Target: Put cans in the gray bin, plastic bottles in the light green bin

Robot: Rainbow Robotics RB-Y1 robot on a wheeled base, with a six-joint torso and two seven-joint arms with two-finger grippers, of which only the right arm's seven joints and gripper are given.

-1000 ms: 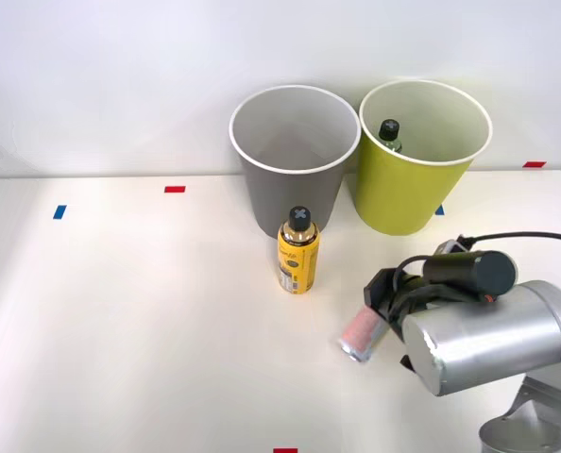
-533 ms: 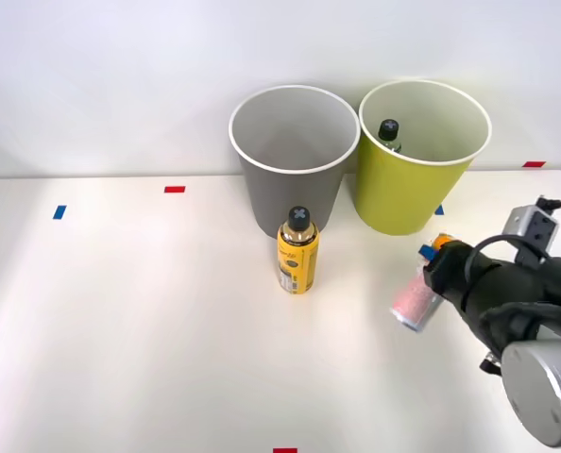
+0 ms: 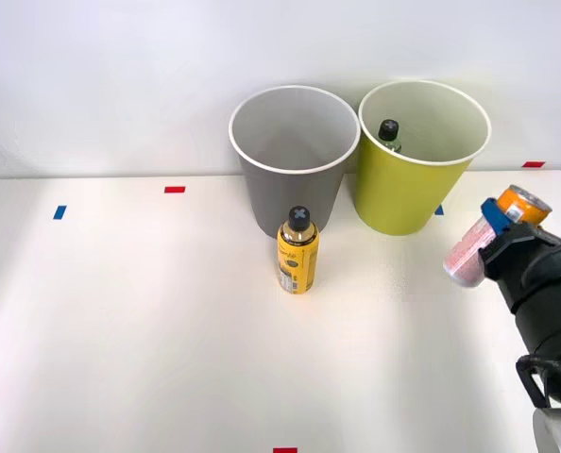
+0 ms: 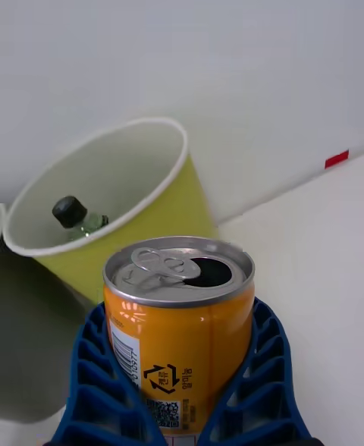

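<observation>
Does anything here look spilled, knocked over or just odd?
Nothing is spilled or toppled. One oddity: the can in the hand is already opened, its mouth a dark hole, and it is held tilted above the table. The yellow bottle stands upright.

Between the blue fingers (image 4: 102,385), the can (image 4: 179,325) carried the only readable marks: on its orange band stood a black triangular recycling sign with small characters inside, too fine to make out. Beside it, nearer one finger, ran a vertical barcode on a white patch, and below the sign sat a QR code, cut off by the fingers. Well apart from the fingers, the yellow bottle (image 3: 298,251) on the table (image 3: 120,321) bore a dark printed label whose text could not be read; its black cap showed a pale cross-shaped mark.
</observation>
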